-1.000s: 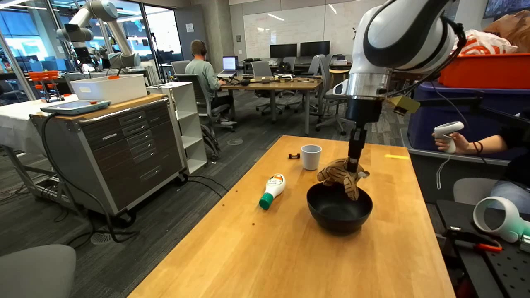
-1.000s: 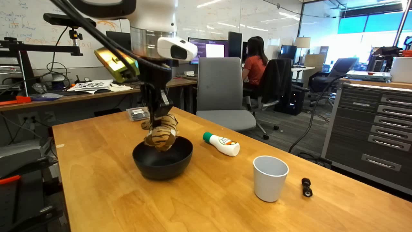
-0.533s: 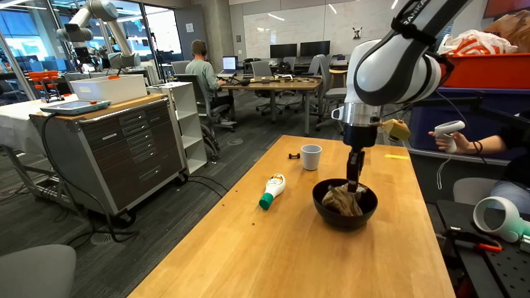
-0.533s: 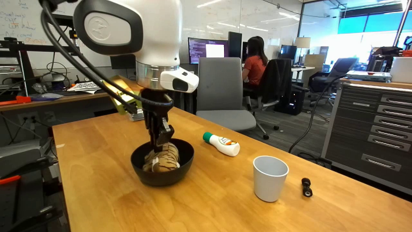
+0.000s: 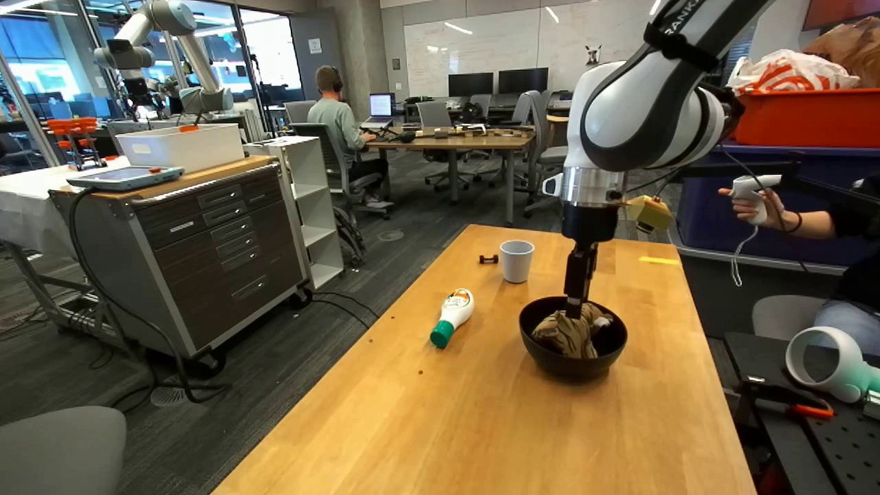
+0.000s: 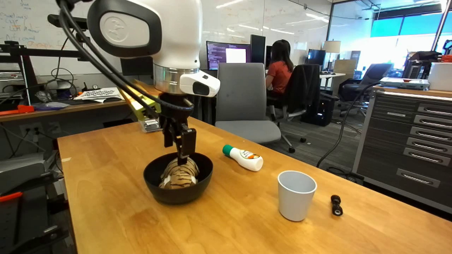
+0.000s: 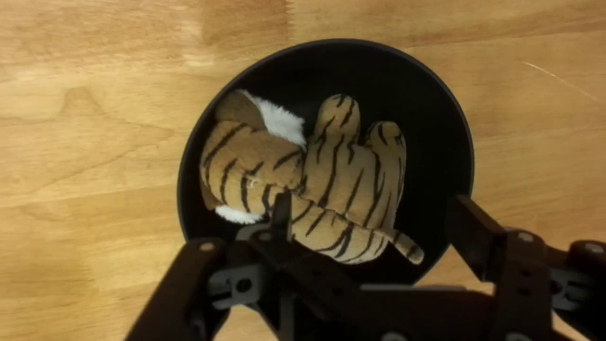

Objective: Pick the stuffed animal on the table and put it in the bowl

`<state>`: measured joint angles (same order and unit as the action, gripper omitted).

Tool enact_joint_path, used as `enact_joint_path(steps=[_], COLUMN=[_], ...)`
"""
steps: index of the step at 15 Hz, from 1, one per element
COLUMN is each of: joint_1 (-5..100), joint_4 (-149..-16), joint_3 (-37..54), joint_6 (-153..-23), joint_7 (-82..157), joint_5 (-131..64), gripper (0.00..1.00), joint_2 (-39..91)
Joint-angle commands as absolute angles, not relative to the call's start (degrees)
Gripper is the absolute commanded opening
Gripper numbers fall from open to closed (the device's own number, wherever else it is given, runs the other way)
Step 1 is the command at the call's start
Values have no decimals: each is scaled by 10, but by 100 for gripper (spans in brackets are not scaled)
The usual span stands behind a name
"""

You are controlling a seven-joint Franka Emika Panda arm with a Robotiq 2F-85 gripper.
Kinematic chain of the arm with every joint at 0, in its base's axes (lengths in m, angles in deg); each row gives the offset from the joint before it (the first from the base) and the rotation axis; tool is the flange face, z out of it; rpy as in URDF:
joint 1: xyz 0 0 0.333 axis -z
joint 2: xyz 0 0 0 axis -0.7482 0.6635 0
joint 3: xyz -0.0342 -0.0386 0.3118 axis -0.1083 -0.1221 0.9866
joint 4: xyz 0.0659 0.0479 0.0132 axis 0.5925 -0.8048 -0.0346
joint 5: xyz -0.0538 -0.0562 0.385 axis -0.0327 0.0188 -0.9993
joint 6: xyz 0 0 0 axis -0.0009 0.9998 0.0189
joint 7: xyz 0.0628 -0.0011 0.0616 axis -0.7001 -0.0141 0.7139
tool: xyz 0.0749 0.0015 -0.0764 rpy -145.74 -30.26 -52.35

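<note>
The tan, black-striped plush tiger (image 7: pixel 343 177) lay inside the round, matte black bowl (image 6: pixel 176 196), which stood on the light-brown wooden table (image 5: pixel 385 426). Over the tiger, the black two-fingered hand (image 7: pixel 373 202) pointed down, its fingers (image 7: pixel 475 239) spread wide; whether they touched the tiger could not be told. Near the bowl, a white bottle with a green cap (image 6: pixel 245 159) lay sideways. A pale grey tapered cup (image 6: pixel 295 203) stood upright beside a small black dumbbell-shaped piece (image 6: pixel 336 205).
</note>
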<state>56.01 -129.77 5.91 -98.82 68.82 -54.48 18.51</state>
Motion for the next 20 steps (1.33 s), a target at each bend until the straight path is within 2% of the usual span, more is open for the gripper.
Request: enact_joint_path(steps=[1,6,12,17,19,20], joint_1=[574,582,571,574,570,559], joint_4=[-1288,-1300,-1354,-1405,-1410,-1391], joint_3=[64,50,29,39,41,22], joint_6=[-952,-914,-812,-767,-737,-759], joint_7=[697,722,732,695,686,698], joint_5=[-512,-471,-451,-347,-318,-336], gripper=[100,100,100,100,100,100], joint_2=[149,63,-103,-216,-244,-198])
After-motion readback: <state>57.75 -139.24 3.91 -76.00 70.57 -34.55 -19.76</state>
